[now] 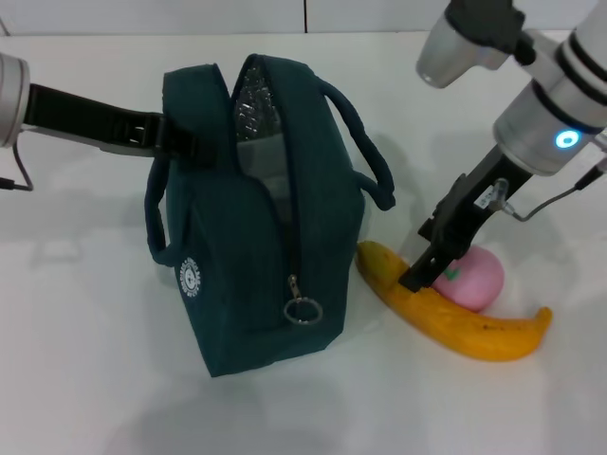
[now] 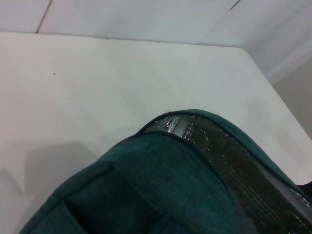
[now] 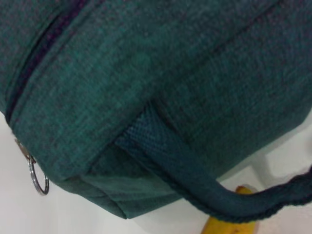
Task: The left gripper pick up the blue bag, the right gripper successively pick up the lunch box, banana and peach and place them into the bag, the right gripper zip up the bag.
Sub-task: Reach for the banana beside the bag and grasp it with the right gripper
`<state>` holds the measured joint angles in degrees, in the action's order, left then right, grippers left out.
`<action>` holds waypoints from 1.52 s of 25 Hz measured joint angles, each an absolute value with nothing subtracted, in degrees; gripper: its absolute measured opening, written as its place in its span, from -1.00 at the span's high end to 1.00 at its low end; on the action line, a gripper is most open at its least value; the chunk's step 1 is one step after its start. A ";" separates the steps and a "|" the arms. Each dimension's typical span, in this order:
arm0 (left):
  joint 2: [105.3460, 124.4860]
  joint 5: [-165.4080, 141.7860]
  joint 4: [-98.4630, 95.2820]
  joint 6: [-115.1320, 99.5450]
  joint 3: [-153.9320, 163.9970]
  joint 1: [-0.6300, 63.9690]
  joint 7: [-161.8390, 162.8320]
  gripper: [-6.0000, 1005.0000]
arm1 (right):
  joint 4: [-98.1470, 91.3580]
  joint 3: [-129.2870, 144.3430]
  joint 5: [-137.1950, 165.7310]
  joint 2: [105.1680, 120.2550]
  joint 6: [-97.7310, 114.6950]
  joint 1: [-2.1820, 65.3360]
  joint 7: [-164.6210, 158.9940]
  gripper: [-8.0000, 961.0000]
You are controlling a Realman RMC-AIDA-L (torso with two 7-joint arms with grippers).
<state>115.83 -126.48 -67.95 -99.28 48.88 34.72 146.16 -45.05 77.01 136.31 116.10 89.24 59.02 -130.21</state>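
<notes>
- Nearest the camera, a white tabletop (image 1: 85,379) carries everything.
- The blue bag (image 1: 256,237) stands upright at centre, its zip open along the top so the silver lining shows; a silver ring pull hangs low on the front.
- To the bag's right, the banana (image 1: 455,322) lies on the tabletop, one end close to the bag's base. The peach (image 1: 474,277) sits just behind the banana, touching it.
- The right pincer (image 1: 422,275) reaches down with its tips at the banana, beside the peach. Its fingers are spread.
- Farther back on the left, the left pincer (image 1: 175,136) is at the bag's upper rear edge and seems to hold it there; its fingers are hidden by fabric, so its state cannot be told.
- No lunch box is visible outside the bag.
- Judgement: the banana pick is in hand. Next, the right pincer must close on the banana, lift, and carry it left over the open zip.
</notes>
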 joint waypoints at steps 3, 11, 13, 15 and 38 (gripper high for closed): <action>115.41 -126.39 -66.59 -99.13 48.86 34.73 146.02 0.92 | -42.61 78.44 135.25 116.14 87.77 60.24 -130.29 -0.81; 115.29 -126.21 -66.31 -99.13 48.87 34.65 145.99 0.92 | -40.74 85.75 132.31 116.19 83.14 60.99 -131.53 -0.81; 115.30 -126.20 -66.29 -99.13 48.87 34.63 145.98 0.92 | -40.73 87.37 131.91 116.19 82.08 60.99 -132.02 -0.81; 115.31 -126.22 -66.28 -99.13 48.87 34.63 145.98 0.92 | -40.71 88.87 131.66 116.19 81.15 61.02 -132.64 -0.81; 115.31 -126.12 -66.27 -98.59 48.87 34.54 145.13 0.92 | -40.12 92.83 128.85 116.19 78.73 61.20 -133.16 -0.57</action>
